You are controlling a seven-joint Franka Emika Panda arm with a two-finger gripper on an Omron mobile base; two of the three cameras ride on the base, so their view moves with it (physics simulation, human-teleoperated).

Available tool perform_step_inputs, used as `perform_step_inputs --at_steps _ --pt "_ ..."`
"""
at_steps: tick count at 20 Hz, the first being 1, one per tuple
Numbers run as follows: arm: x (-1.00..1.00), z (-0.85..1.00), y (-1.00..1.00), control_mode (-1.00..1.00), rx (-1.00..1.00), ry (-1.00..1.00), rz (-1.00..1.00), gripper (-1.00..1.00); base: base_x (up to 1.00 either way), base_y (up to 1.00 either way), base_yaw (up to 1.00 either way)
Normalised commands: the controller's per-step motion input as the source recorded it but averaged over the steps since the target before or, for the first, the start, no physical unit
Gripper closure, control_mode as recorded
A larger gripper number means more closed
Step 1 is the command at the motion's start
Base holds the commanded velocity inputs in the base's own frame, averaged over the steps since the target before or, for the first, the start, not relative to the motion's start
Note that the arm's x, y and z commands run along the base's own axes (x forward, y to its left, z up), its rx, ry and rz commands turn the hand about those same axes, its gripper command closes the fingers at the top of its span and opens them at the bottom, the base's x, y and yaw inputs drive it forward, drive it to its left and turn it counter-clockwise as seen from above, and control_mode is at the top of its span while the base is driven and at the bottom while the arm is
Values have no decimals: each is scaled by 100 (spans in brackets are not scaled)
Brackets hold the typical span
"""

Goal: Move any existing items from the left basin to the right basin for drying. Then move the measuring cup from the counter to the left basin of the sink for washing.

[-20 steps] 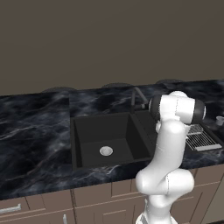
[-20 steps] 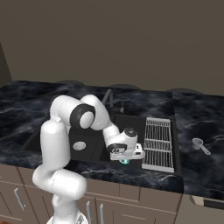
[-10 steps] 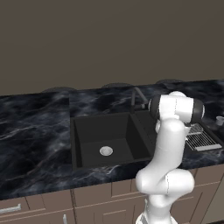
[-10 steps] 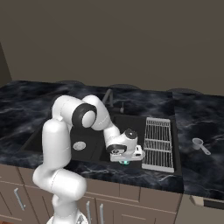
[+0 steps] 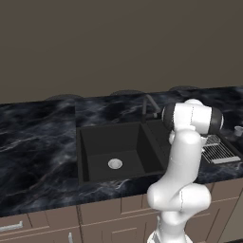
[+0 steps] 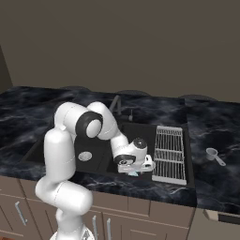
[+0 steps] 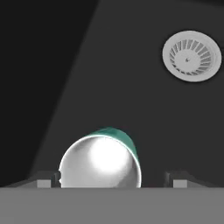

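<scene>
We see the tool with its two dark fingertips spread wide at the bottom of the hand view, one at lower left and one at lower right. Between them sits the teal mug, its white inside facing the camera and a strip of teal wall showing along its upper right edge. A dark gap separates the right fingertip from the mug; the left fingertip stands just beside the mug's rim, and we cannot tell whether it touches. So the tool is parted around the mug, not pinching it.

The mug stands on a matte black floor, with a round silver drain at the upper right of the hand view, well apart from the mug.

In the right base view the tool hangs low at the lower centre of the frame, inside the narrower right basin, with a bit of teal showing just under it. The wire rack lies just to the right of it. The wider left basin is to the left, partly behind the arm.

The measuring cup stands on the black marble surface at the right of that frame, well apart from the tool, beyond the rack.
</scene>
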Motion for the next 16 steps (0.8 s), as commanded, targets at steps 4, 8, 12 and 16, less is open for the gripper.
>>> perform_step_inputs --at_steps 4,8,12,16 --pt "-1 36 0 -100 0 0 0 -100 0 0 0" --pt "0 49 0 -100 0 0 0 -100 0 0 0" --pt "0 53 1 -100 0 0 0 -100 0 0 0" --pt "0 58 1 -100 0 0 0 -100 0 0 0"
